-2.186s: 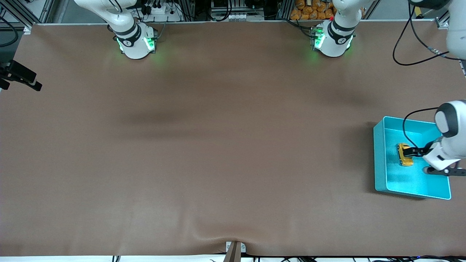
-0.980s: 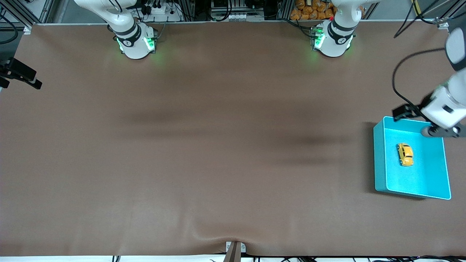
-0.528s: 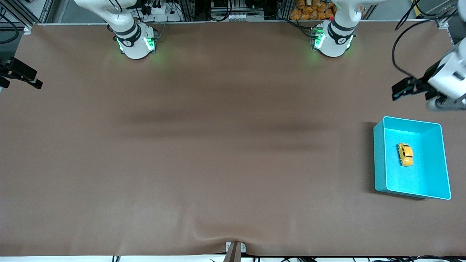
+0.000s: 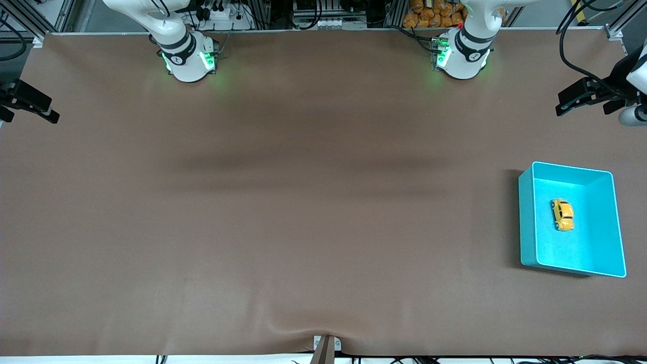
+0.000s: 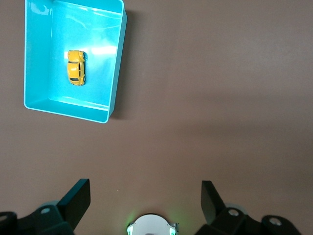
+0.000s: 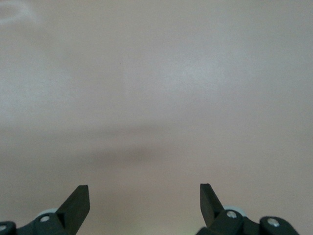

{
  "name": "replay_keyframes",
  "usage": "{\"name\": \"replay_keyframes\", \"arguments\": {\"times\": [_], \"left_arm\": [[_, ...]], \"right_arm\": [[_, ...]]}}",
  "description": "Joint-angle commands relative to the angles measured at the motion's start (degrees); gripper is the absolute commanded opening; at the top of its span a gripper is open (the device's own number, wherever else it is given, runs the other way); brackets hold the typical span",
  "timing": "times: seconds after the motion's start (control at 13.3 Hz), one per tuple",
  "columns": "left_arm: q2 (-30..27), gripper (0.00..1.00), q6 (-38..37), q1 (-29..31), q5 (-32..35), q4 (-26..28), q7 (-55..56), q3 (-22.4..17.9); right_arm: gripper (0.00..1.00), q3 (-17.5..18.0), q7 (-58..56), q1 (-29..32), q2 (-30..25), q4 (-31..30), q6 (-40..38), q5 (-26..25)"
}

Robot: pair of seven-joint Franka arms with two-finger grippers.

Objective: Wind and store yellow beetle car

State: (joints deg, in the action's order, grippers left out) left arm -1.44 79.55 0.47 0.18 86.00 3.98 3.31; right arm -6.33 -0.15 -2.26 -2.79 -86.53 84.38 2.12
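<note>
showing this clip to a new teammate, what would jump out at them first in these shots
The bright teal bin near the left arm's end of the brown table catches the eye first, with the tiny yellow beetle car lying inside it, apart from its walls. The left gripper hangs open over bare table beside the bin, holding nothing. The right gripper, also open and empty, waits over bare table at the right arm's end.

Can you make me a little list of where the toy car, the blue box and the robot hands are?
car: yellow beetle car lies in the box, nothing touching it
box: teal bin on the table, toward the left arm's end
left hand: open, holding nothing, up over the bare table
right hand: open, holding nothing, waiting over bare table
</note>
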Motion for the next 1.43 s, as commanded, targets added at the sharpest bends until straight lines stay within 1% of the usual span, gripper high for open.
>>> {"name": "replay_keyframes", "arguments": {"times": [0.0, 0.15, 0.6, 0.9, 1.06, 1.36], "left_arm": [[0.13, 1.0, -2.2, -2.13, -0.36, -1.18, -0.54, -1.11], [0.39, 1.0, -2.47, -1.79, -0.09, -1.18, -2.48, -0.76], [0.21, 1.0, -2.12, -1.35, -0.35, -1.27, -2.75, -1.2], [0.48, 1.0, -0.28, 0.67, -0.8, -1.1, -4.23, -1.11], [0.48, 1.0, 0.86, 0.76, -0.62, -1.09, -6.52, -1.2], [0.48, 1.0, 0.87, 0.5, -0.36, -0.92, -6.44, -0.85]], "right_arm": [[1.0, -0.09, -0.02, 0.06, 0.24, 1.01, -0.89, 0.6], [1.0, -0.09, 0.06, 0.06, 0.24, 1.01, -0.89, 0.6], [1.0, -0.17, 0.15, 0.33, 0.24, 1.01, -0.8, 0.52], [1.0, -0.17, 0.07, 0.33, 0.33, 1.01, -0.71, 0.52], [1.0, -0.17, 0.07, 0.33, 0.33, 1.01, -0.71, 0.52], [1.0, -0.17, 0.33, 0.24, 0.33, 1.01, -0.63, 0.52]]}}
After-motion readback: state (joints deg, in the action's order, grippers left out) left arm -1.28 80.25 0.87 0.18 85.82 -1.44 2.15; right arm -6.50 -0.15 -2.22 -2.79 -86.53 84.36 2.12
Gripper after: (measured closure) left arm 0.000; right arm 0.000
